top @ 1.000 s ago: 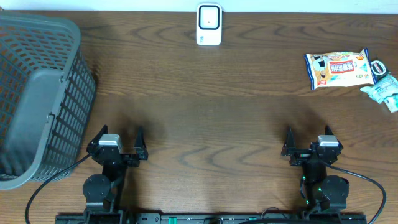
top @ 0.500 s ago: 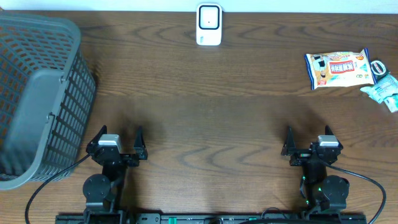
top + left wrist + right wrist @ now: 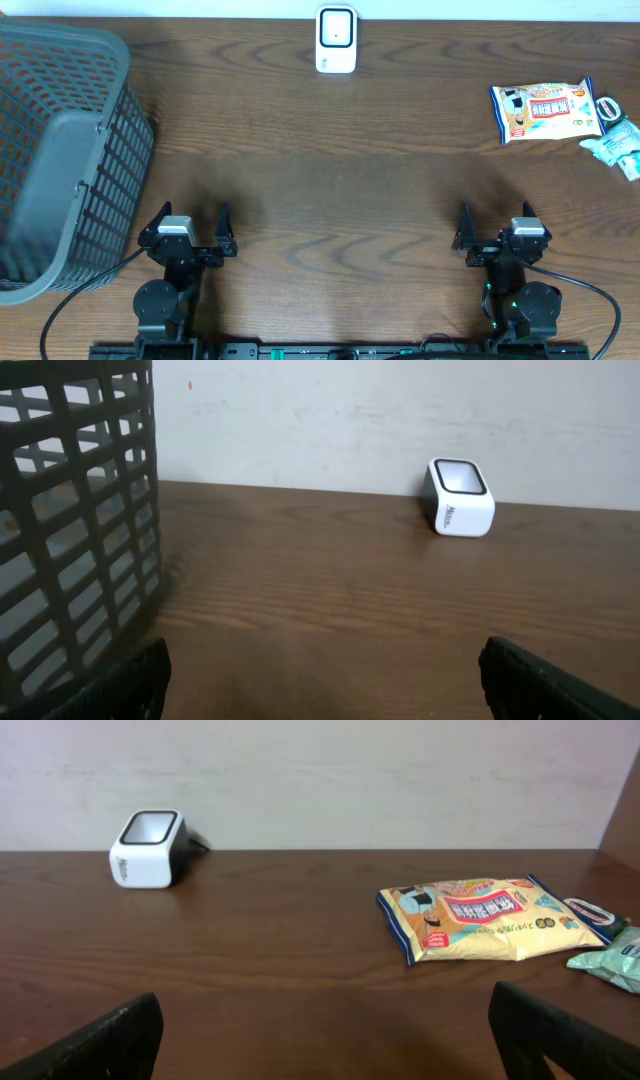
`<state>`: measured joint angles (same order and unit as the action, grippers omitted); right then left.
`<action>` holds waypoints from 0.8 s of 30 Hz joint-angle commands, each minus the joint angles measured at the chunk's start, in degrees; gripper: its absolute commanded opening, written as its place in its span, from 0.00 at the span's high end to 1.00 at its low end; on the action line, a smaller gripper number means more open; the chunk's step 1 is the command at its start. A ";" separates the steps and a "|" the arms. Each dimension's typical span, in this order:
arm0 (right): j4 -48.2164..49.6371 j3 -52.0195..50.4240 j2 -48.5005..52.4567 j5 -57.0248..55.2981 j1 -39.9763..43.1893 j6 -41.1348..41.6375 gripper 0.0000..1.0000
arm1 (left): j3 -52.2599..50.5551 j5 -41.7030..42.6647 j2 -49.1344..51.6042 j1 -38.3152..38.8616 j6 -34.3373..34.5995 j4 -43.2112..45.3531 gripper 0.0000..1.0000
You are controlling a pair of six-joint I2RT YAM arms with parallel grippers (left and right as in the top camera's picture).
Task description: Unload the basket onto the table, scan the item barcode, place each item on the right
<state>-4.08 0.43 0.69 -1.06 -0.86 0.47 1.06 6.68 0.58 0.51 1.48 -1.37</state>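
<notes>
A white barcode scanner stands at the table's far edge, in the middle; both wrist views show it too. An orange and blue snack packet lies flat at the far right. My left gripper rests low at the front left, open and holding nothing. At the front right my right gripper is open as well, with only bare wood between its fingers. Both are far from the packet and the scanner.
A large grey mesh basket fills the left side, close beside the left arm. A pale green packet and a small round item lie right of the snack packet, at the table's right edge.
</notes>
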 commanded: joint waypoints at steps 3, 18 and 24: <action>-0.24 -0.11 -0.37 0.13 0.46 0.79 0.01 | -0.83 -0.11 -0.50 -0.24 2.08 -2.47 0.02; -0.24 -0.11 -0.37 0.13 0.46 0.79 0.01 | -0.85 0.09 -0.50 -0.24 1.31 -2.43 0.03; -0.24 -0.11 -0.37 0.13 0.46 0.79 0.01 | -0.83 0.11 -0.50 -0.24 -2.84 -2.45 0.02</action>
<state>-4.08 0.43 0.69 -1.06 -0.86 0.47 1.10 6.04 0.58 0.51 0.99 -1.48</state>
